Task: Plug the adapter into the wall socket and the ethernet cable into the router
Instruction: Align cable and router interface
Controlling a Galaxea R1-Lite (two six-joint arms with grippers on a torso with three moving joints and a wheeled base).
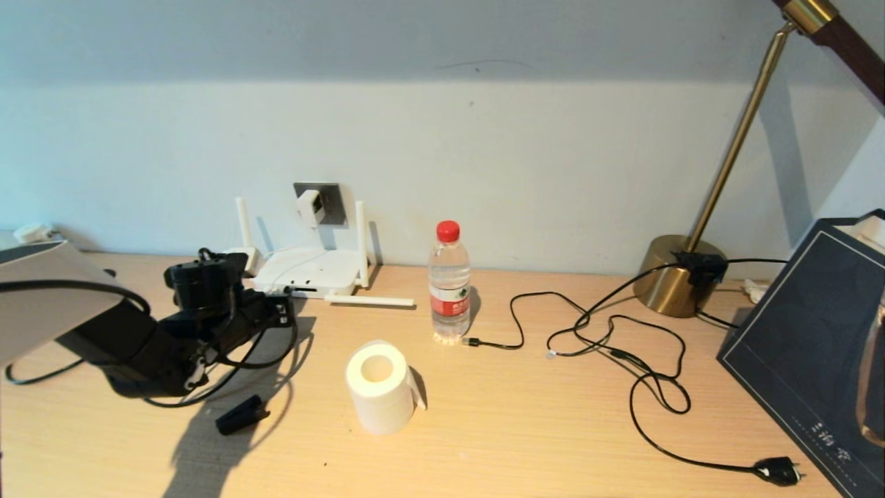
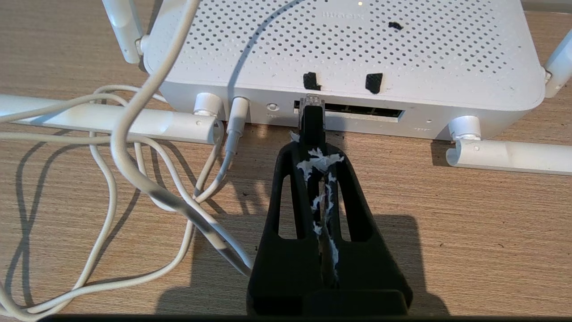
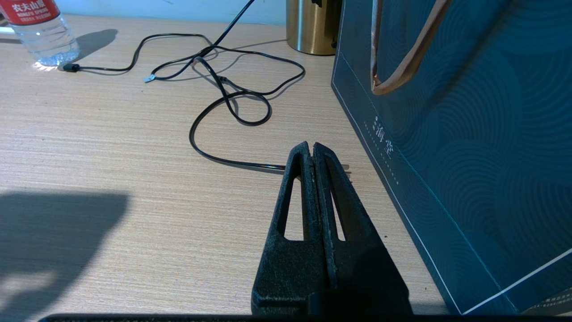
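Observation:
The white router (image 1: 304, 271) lies against the wall, its port row (image 2: 366, 112) facing my left gripper. The white adapter (image 1: 311, 206) sits in the dark grey wall socket (image 1: 330, 200) above it. Its white cord (image 2: 134, 147) loops over the table and ends in a barrel plug in the router. My left gripper (image 1: 280, 311) (image 2: 315, 150) is shut on the black ethernet cable (image 2: 311, 120). The cable's clear plug tip meets the left end of the port row; how deep it sits I cannot tell. My right gripper (image 3: 311, 145) hovers shut and empty near the table's right side.
A water bottle (image 1: 449, 283) and a white paper roll (image 1: 380, 387) stand mid-table. A thin black cord (image 1: 650, 373) with a two-pin plug (image 1: 778, 470) trails right. A brass lamp base (image 1: 681, 277) and a blue bag (image 1: 816, 346) stand at the right. A small black piece (image 1: 242, 415) lies front left.

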